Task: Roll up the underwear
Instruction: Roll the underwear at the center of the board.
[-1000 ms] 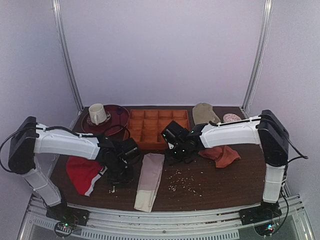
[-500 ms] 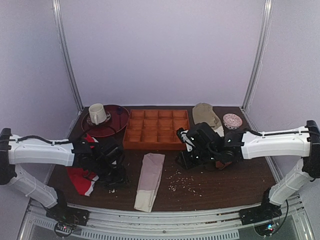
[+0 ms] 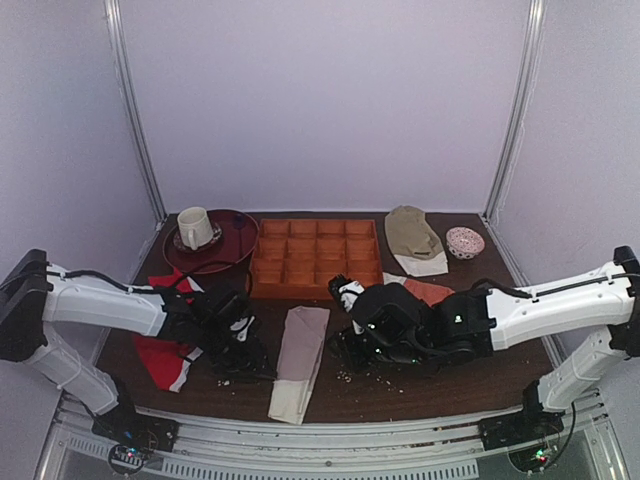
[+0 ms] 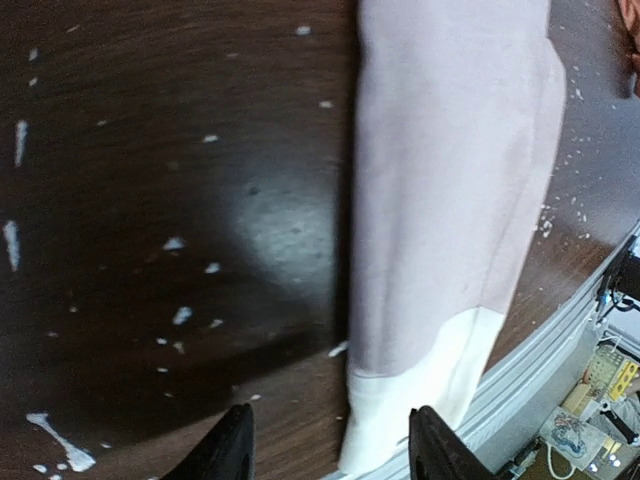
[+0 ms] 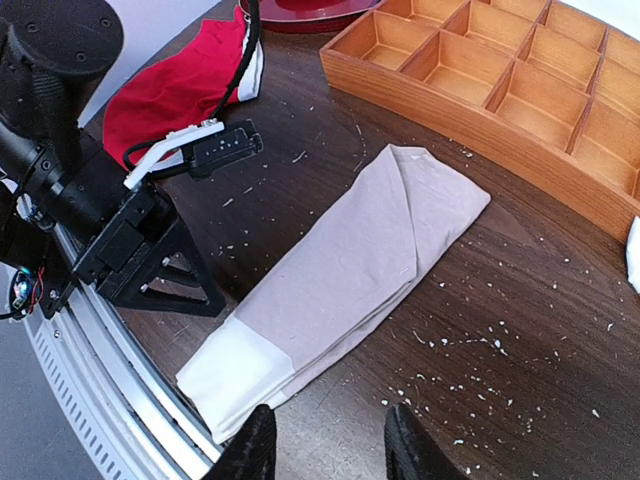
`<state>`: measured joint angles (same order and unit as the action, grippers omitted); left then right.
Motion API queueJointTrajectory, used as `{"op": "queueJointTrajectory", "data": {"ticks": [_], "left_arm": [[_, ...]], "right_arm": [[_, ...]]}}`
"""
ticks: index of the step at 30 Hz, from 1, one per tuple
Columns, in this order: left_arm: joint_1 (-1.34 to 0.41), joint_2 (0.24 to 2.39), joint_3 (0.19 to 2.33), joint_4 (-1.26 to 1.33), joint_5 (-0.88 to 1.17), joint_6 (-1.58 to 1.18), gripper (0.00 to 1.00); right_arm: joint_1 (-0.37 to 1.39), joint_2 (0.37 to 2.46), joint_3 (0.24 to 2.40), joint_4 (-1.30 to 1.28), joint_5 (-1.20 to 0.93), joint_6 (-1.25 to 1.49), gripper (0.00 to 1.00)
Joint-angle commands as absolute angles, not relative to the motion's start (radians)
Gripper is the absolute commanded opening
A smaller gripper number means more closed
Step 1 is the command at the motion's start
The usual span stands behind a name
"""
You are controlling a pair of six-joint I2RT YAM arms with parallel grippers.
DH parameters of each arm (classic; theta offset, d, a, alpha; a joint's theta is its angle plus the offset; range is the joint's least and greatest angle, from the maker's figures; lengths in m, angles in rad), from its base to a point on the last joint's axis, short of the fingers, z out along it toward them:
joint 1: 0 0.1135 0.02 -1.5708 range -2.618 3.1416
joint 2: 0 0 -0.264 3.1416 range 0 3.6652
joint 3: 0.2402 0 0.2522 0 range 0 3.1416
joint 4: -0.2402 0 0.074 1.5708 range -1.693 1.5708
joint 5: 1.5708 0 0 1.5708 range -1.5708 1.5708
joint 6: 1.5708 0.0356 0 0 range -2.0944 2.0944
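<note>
The underwear [image 3: 297, 365] lies flat on the table, folded into a long pinkish-beige strip with its white waistband at the near end. My left gripper [image 3: 243, 347] hovers just left of the strip, low over the table. In the left wrist view the left gripper [image 4: 332, 455] is open and empty, with the underwear [image 4: 450, 200] ahead and the waistband corner near the right finger. My right gripper [image 3: 352, 348] sits just right of the strip. In the right wrist view the right gripper [image 5: 328, 445] is open above bare wood, beside the underwear [image 5: 350, 270].
A wooden compartment tray [image 3: 315, 255] stands behind the strip. A red garment [image 3: 165, 350] lies at the left, an orange garment [image 3: 430, 290] at the right. A cup on a dark red plate [image 3: 225, 245], a beige cloth [image 3: 410, 232] and a small bowl [image 3: 464, 241] sit at the back. Crumbs litter the table.
Both grippers have opened. The right arm swung toward the near edge and now lies low beside the strip. The left gripper shifted slightly nearer. The underwear has not moved.
</note>
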<state>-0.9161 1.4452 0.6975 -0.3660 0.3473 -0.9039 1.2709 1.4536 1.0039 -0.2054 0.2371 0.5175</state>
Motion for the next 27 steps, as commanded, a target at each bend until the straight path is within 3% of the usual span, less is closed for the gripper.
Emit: {"op": "queueJointTrajectory", "data": {"ticks": [1, 9, 21, 27], "left_arm": [[-0.863, 1.415, 0.638, -0.284, 0.431, -0.840, 0.53], [-0.863, 1.488, 0.571, -0.087, 0.529, -0.873, 0.47], [-0.864, 1.534, 0.605, -0.116, 0.526, -0.861, 0.46], [-0.880, 1.549, 0.611, -0.149, 0.518, -0.867, 0.35]], "right_arm": [[1.317, 1.520, 1.099, -0.324, 0.353, 0.585, 0.36], [1.337, 1.525, 1.120, -0.356, 0.397, 0.597, 0.37], [1.342, 1.495, 1.068, -0.342, 0.409, 0.633, 0.38], [1.346, 1.487, 1.052, -0.345, 0.420, 0.636, 0.38]]}}
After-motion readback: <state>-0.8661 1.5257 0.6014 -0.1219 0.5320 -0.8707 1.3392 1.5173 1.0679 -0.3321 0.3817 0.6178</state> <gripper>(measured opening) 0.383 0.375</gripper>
